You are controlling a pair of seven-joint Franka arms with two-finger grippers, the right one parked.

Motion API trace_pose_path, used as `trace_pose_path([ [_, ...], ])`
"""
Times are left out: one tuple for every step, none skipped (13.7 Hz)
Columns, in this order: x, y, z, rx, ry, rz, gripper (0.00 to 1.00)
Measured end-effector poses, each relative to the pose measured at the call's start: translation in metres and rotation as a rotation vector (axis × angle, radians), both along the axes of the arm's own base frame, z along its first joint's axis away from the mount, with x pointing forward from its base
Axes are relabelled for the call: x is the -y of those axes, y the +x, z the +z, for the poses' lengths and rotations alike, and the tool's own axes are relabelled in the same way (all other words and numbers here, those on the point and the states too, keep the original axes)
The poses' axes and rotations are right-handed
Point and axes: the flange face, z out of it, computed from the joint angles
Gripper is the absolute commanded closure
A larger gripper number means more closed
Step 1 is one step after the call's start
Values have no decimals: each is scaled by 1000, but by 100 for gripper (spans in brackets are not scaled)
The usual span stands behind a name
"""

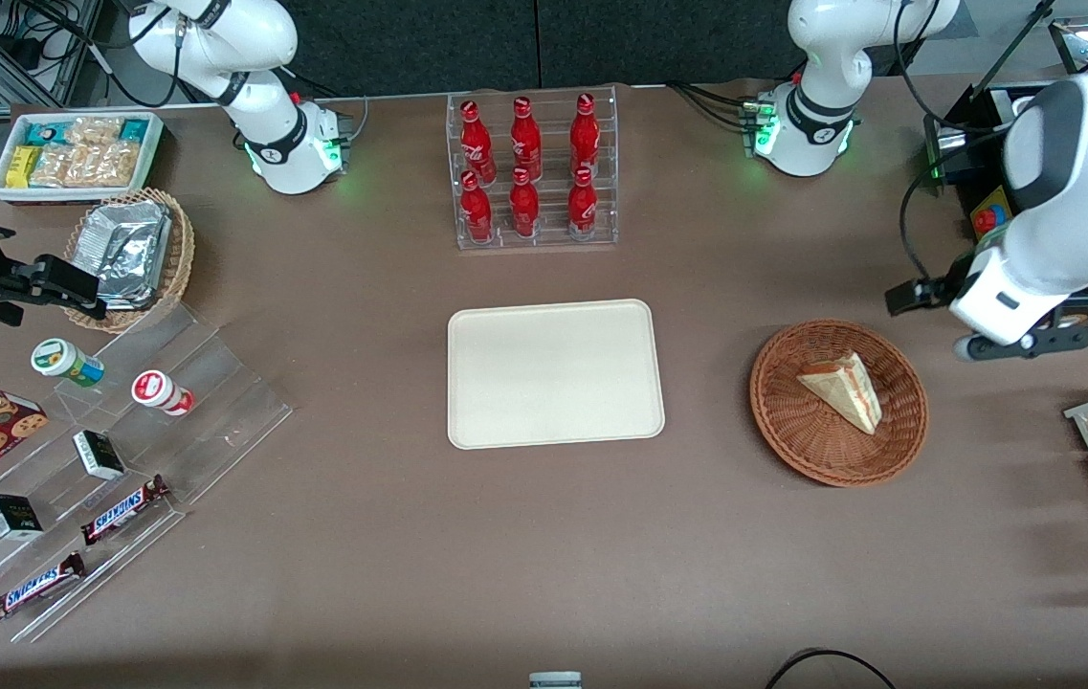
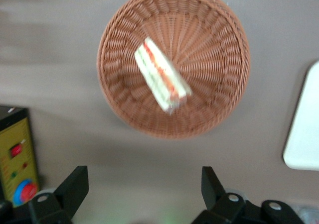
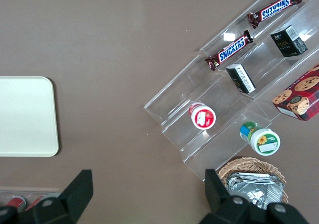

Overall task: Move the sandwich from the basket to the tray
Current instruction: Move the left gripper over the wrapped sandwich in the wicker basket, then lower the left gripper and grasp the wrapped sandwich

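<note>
Front view: small triangular sandwich wedge (image 1: 844, 388) lies in the round reddish-brown wicker basket (image 1: 838, 402), toward the working arm's end of the table. Flat cream rectangular plastic tray (image 1: 554, 373) sits mid-table, well apart from the basket, nothing on it. Clear rack of red bottles (image 1: 531, 170) farther from the camera than the tray.

Left wrist view: gripper (image 2: 142, 186) hangs above bare table just beside the basket, fingers (image 2: 75, 185) spread wide, holding nothing. Sandwich's striped filling edge faces up.
</note>
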Motion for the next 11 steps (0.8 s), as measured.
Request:
trace_pose_path([
  [0, -1, -17, 27, -1, 9, 0],
  [1, -2, -32, 53, -2, 27, 0],
  [1, -3, -46, 79, -1, 60, 0],
  [1, -3, -59, 103, 0, 102, 0],
  [1, -4, -70, 124, 0, 145, 0],
  [1, -4, -80, 142, 0, 194, 0],
  [1, -4, -89, 156, -1, 244, 0],
  [2, -3, -96, 165, 0, 303, 0],
  [3, -1, -104, 172, 1, 362, 0],
  [4, 1, -111, 180, 2, 407, 0],
  [6, 2, -119, 182, 9, 435, 0],
])
